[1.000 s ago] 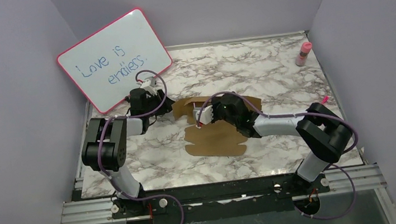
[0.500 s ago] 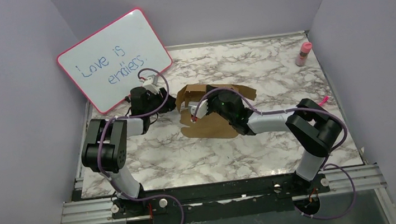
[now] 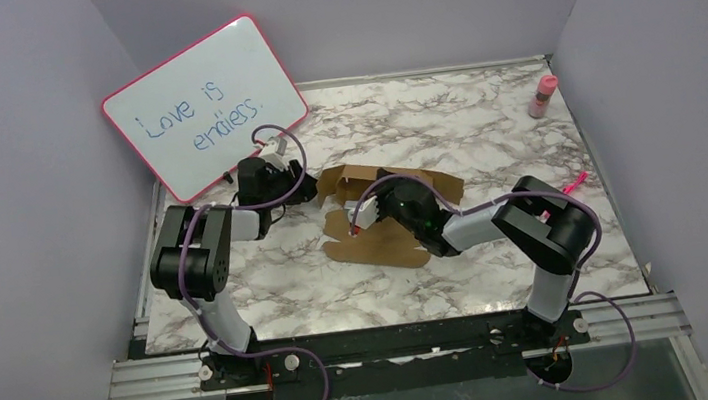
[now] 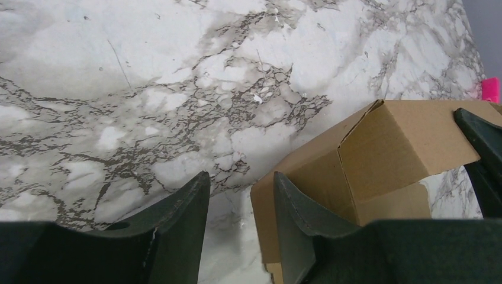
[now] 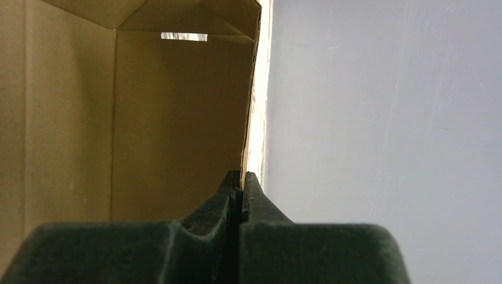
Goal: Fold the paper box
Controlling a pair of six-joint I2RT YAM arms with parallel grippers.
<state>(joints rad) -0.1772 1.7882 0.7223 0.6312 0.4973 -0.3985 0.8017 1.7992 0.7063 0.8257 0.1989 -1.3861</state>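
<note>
Paper box (image 3: 385, 242) sits mid-table, a little left of centre, between the two arms. It is half-formed, not flat. The near panel lies on the table (image 3: 483, 130); the far part is raised. The left wrist view shows two faces of it (image 4: 408, 139) meeting at a sharp crease.

Right tool (image 3: 356, 218) is clamped tight on the paper box. In the right wrist view its fingers (image 5: 219, 207) meet with no gap on the edge of an upright panel, with the box interior (image 5: 118, 118) to their left. Grip looks secure.

Left tool (image 3: 304, 187) is at the box's left end, part-open and holding nothing. The gap between its fingers shows bare marble and a bit of the box's edge in the left wrist view. One finger (image 4: 296, 219) is right at the cardboard corner; touching or just in front of it, can't tell.

Step in hand, as a read: erecting the walls. The right arm holds one panel up and the left arm is placed to push or catch the end face. Early-to-middle of the job. No tab visibly locked, near panel flat.

Next move calls for:
- right pinch acting as the anchor, so the sheet doesn't slide on smooth marble
- left tool closing on the end face, or pushing it inward along the existing crease, square to the held wall

Risk: an off-crease push bows the panel or drags it out of the right pinch.

Whiteboard (image 3: 205, 106) and pink bottle (image 3: 544, 95) are well apart from the work, so interference is unlikely.
</note>
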